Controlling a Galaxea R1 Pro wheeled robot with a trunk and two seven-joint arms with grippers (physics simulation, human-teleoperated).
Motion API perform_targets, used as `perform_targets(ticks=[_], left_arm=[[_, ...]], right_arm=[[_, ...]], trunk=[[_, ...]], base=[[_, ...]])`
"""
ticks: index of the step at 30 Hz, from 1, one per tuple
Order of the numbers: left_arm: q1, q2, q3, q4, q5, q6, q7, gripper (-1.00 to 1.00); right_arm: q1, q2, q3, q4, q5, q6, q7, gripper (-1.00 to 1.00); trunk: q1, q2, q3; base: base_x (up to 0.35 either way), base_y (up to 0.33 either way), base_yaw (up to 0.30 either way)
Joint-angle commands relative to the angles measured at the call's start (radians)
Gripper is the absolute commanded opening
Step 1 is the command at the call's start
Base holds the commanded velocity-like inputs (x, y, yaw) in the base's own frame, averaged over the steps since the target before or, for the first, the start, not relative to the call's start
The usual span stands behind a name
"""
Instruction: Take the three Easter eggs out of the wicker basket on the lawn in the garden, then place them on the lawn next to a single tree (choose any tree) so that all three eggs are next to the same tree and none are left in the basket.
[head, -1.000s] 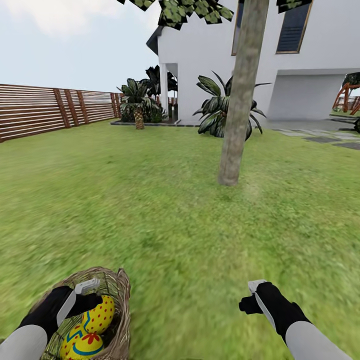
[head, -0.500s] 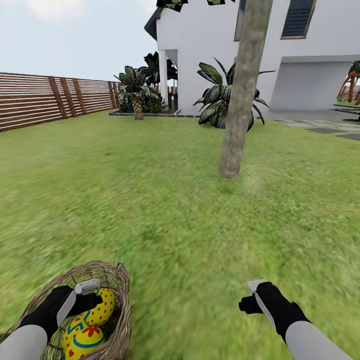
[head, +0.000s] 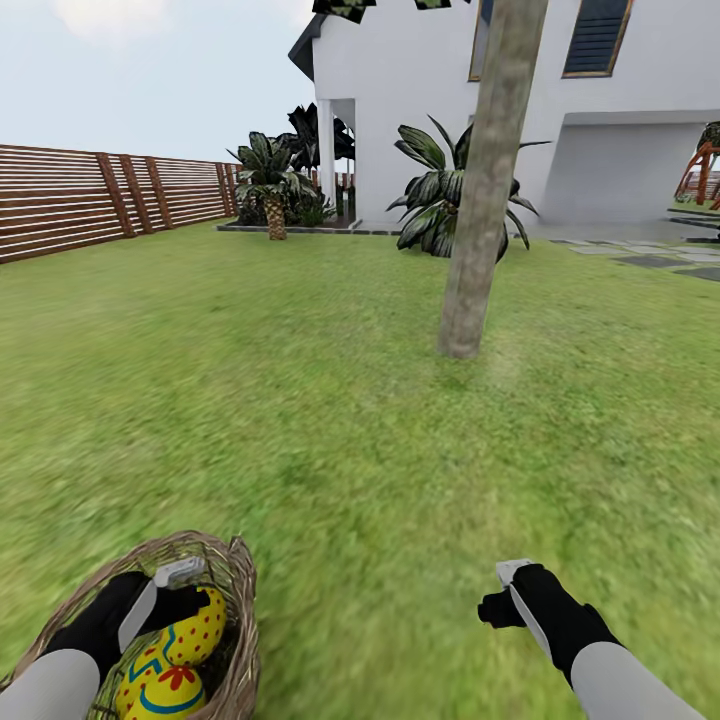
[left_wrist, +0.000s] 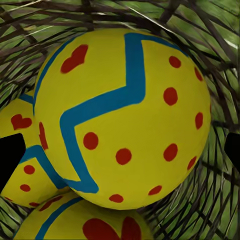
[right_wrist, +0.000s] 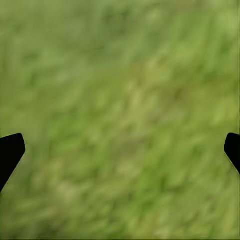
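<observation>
The wicker basket (head: 243, 590) sits on the lawn (head: 300, 420) at the lower left of the head view, holding three yellow Easter eggs (head: 202, 625) with blue zigzags and red dots. My left gripper (head: 185, 598) reaches down inside the basket. In the left wrist view the left gripper (left_wrist: 120, 150) is open, its dark fingertips (left_wrist: 10, 156) wide on either side of the top egg (left_wrist: 125, 110), with two more eggs (left_wrist: 25, 167) below and basket weave (left_wrist: 215, 50) around. My right gripper (head: 505, 598) hangs open over bare grass (right_wrist: 120, 100). The tree (head: 482, 220) stands ahead, right of centre.
A brown slat fence (head: 80, 205) runs along the left. The white house (head: 420, 110) stands behind the tree, with spiky palm-like plants (head: 435, 205) at its wall. Grey stepping stones (head: 650, 260) lie far right. Open grass stretches between me and the trunk.
The whole picture has shifted a little, with house and fence now higher, so the camera moved. The eggs have jostled slightly in the basket. Both grippers keep their places.
</observation>
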Motion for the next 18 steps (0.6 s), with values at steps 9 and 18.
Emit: perform_targets(ticks=[9, 18], left_arm=[[0.000, -0.003, 0.005, 0.000, 0.000, 0.006, -0.003, 1.00], [0.000, -0.004, 0.005, 0.000, 0.000, 0.006, -0.003, 1.00]], right_arm=[[0.000, 0.002, 0.006, -0.001, 0.010, 0.005, 0.008, 1.00], [0.000, 0.013, 0.008, 0.000, 0.012, 0.005, 0.005, 1.00]], trunk=[[0.000, 0.000, -0.001], [0.000, 0.000, -0.001]], base=[[0.011, 0.000, 0.000], [0.180, 0.041, 0.000]])
